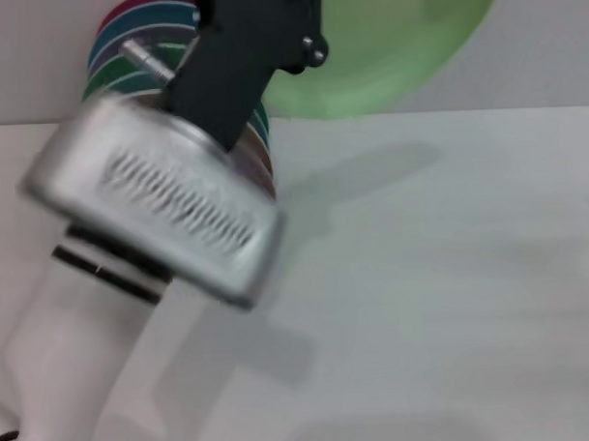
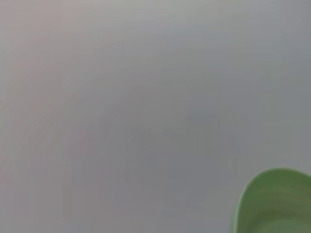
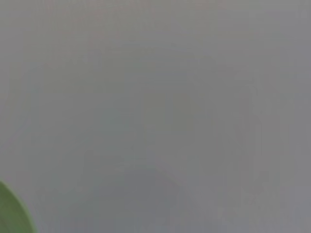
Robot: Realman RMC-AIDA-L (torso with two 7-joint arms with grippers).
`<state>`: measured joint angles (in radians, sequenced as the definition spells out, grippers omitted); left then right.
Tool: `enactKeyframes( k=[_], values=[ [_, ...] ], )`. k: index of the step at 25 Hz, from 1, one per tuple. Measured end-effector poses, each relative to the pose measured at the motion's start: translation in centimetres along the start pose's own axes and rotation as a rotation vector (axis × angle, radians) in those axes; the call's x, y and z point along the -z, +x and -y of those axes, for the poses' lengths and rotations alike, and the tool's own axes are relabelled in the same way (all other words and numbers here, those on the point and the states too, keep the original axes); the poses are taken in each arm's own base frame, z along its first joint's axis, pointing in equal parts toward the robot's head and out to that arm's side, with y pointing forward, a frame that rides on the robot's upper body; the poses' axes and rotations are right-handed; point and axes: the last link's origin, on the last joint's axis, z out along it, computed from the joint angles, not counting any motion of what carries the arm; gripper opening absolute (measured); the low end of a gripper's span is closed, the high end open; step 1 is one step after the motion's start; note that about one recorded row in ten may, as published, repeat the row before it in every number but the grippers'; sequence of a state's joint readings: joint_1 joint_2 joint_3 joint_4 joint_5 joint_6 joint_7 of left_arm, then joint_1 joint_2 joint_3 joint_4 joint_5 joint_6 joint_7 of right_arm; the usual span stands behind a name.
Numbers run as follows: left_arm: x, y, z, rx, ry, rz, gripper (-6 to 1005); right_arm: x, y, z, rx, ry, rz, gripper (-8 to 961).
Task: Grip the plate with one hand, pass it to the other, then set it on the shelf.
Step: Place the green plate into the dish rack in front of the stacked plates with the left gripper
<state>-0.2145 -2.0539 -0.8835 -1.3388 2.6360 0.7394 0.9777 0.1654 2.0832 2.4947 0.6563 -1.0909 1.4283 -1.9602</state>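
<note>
The pale mint-green plate (image 1: 395, 43) is held up in the air at the top of the head view, above the far edge of the table. My left gripper (image 1: 268, 28), chunky and black on the big silver-grey arm (image 1: 159, 206), is at the plate's left edge and looks shut on it; its fingertips are partly cut off by the frame. The plate's rim also shows in the left wrist view (image 2: 277, 204) and in a corner of the right wrist view (image 3: 12, 213). My right gripper is out of view. The wire shelf is hidden.
Several coloured plates (image 1: 133, 42) stand on edge behind my left arm at the back left. The white table (image 1: 451, 273) stretches out to the right and front. A grey wall lies behind it.
</note>
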Motion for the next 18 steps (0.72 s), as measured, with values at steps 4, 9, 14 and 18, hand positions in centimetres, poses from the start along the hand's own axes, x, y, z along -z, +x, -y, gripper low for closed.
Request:
enactKeyframes(
  k=[4, 9, 14, 18],
  values=[
    [1.9, -2.6, 1.0, 0.208, -0.031, -0.104, 44, 0.0, 0.1, -0.1, 0.001, -0.004, -0.006, 836],
    [4.5, -7.0, 3.9, 0.393, -0.074, -0.163, 43, 0.1, 0.4, -0.2, 0.018, -0.007, -0.018, 836],
    [7.1, -10.6, 5.5, 0.320, -0.071, -0.172, 44, -0.1, 0.6, -0.5, 0.023, -0.028, -0.030, 836],
    [8.2, -11.6, 5.9, 0.268, -0.076, -0.165, 44, -0.3, 0.7, -1.0, 0.036, -0.060, -0.029, 836]
  ],
)
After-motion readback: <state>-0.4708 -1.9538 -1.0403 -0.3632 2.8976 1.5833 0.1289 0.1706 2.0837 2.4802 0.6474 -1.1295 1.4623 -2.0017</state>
